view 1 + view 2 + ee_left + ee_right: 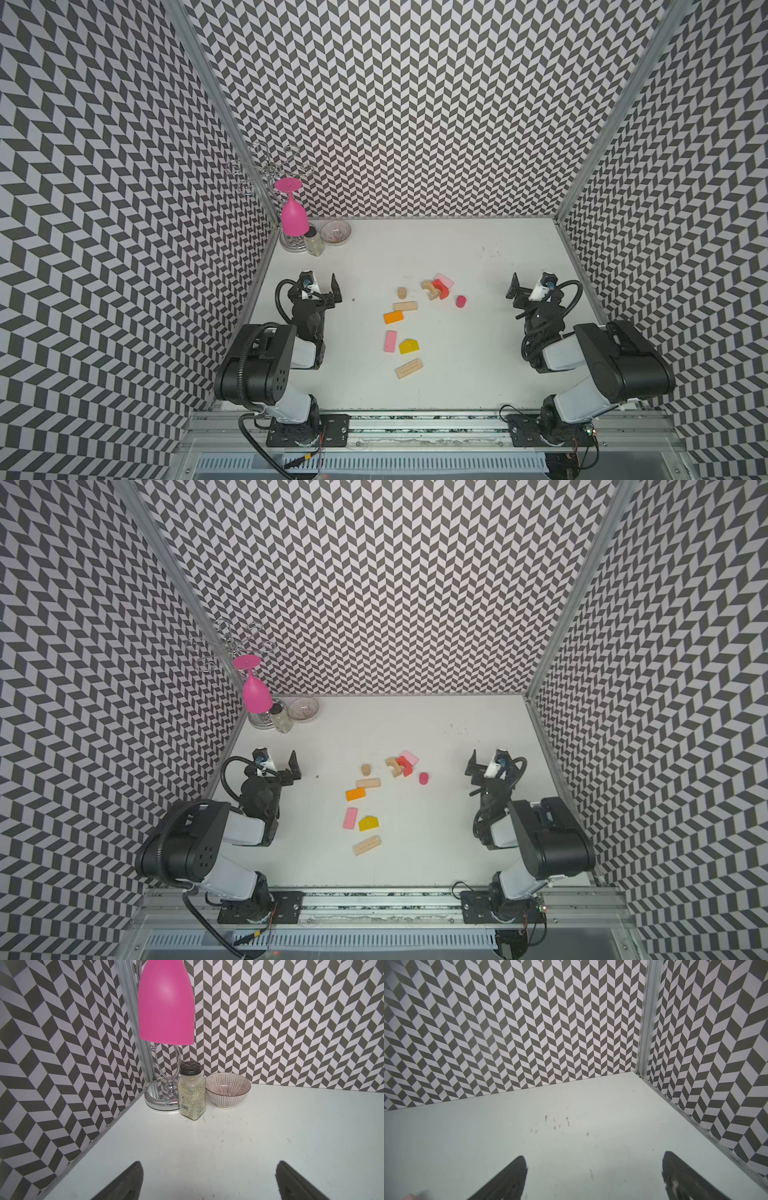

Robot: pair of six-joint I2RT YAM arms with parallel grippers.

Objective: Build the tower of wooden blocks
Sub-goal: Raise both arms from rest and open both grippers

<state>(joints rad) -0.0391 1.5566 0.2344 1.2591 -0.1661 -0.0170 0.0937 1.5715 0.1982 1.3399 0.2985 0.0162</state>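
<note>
Tan, pink, orange wood blocks (393,317) lie unstacked on the tabletop (478,374), well right of the left hand (320,291); right hand (528,291) to their right; both hands spread, empty; pink bar (390,341) points at the back wall (415,124), tan bars (405,306) crosswise.

The wood blocks (393,317) lie scattered at the table (478,257) middle, with jar (313,242) and bowl (336,232) in its far-left corner.

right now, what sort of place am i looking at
Probably a robot lab test cell: chevron-patterned walls box in a white table, the left arm and right arm are bolted to an aluminium rail, and wood blocks lie scattered between them.
</note>
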